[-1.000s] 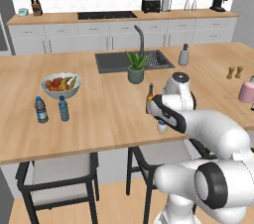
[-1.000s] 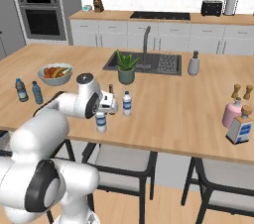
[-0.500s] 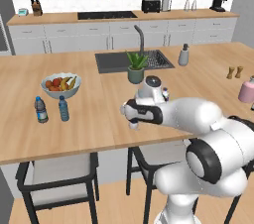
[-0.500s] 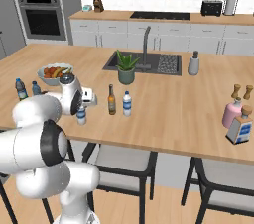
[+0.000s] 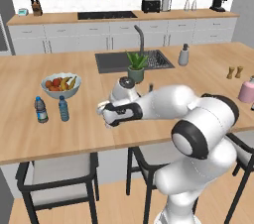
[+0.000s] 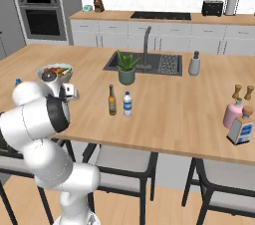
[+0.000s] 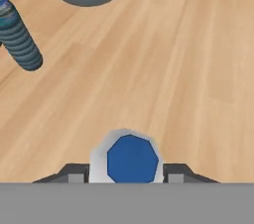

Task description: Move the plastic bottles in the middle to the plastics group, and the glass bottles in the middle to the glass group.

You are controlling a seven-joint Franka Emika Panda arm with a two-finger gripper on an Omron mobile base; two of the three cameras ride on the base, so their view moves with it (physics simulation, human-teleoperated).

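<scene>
1. Bench [image 5: 30,134]: a long wooden island with a sink [image 5: 134,61] set in its far side. All items listed below stand on it.

2. Arm [image 5: 168,101]: reaches leftward, low over the front half of the bench.

3. Fruit bowl [image 5: 60,84]: stands on the left part of the bench, behind the plastics group.

4. Potted plant [image 6: 126,68]: stands at the front edge of the sink.

5. Glass group: a pink vessel [image 6: 232,114] stands at the right end of the bench. A square glass bottle with a blue label [image 6: 242,127] stands just beside it, towards the front.

6. Beer bottle [image 6: 112,100]: dark brown, upright, in the middle of the bench in front of the plant.

7. Second water bottle [image 6: 127,104]: upright, just to the right of the beer bottle and close to it. The two are not touching.

8. Plastics group: a blue-capped bottle [image 5: 40,110] and a blue bottle [image 5: 63,108] stand side by side near the left end of the bench.

9. Held water bottle [image 7: 131,158]: the jaws pinch it, one dark finger tip [image 7: 74,173] on each side. In the hand view it appears end-on, a whitish body with a blue top. It is located to the right of the blue bottle and in front of the fruit bowl. Whether its base rests on the bench cannot be determined.

10. Two brown shakers [image 6: 241,92]: stand behind the pink vessel.
</scene>
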